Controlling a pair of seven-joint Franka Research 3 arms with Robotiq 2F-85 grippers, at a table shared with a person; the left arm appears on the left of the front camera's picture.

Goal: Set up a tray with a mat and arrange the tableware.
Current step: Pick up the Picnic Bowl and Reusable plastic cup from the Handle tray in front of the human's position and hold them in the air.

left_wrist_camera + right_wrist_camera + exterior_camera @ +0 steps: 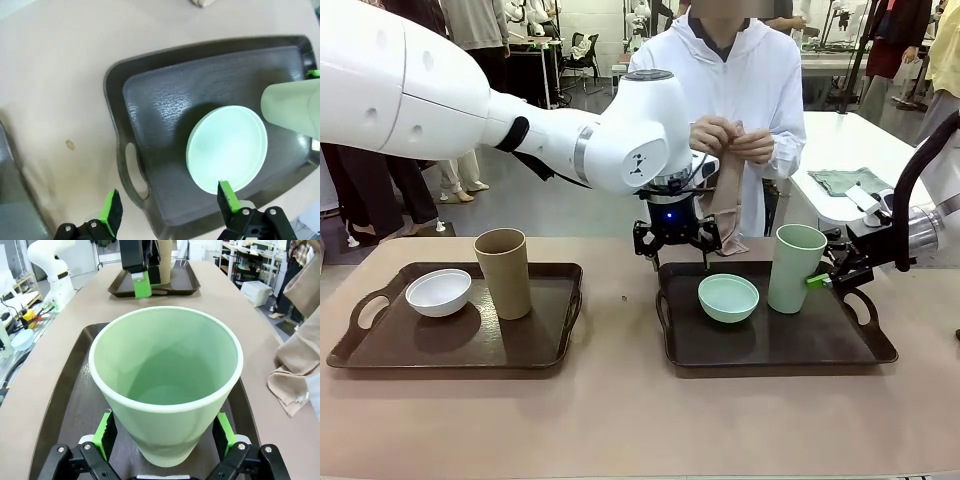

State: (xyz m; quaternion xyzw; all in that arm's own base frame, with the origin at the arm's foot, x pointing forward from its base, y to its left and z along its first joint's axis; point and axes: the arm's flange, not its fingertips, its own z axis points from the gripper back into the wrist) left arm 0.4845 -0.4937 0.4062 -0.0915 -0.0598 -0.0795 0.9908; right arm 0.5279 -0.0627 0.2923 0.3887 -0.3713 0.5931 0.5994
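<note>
The table carries everything, and the dark right tray serves as the marker. The left arm reaches across to that tray's far-left corner, where the left gripper hangs above the rim with its jaws spread wide and nothing between them. Well off to this tray's left lies the left tray, with bare tabletop between the two. It bears the tall tan-brown cup and the small white bowl. Beyond the right tray's far edge a person's hands hold a tan cloth. On the tray's right half stands the tall mint-green cup, upright. The right gripper reaches it from the right-handle side. The right wrist view looks into the cup and shows the jaws wide apart, flanking its lower wall. Whether the pads touch cannot be told. Left of the cup sits the small mint-green bowl. The left wrist view adds the open tray floor between bowl and handle slot.
</note>
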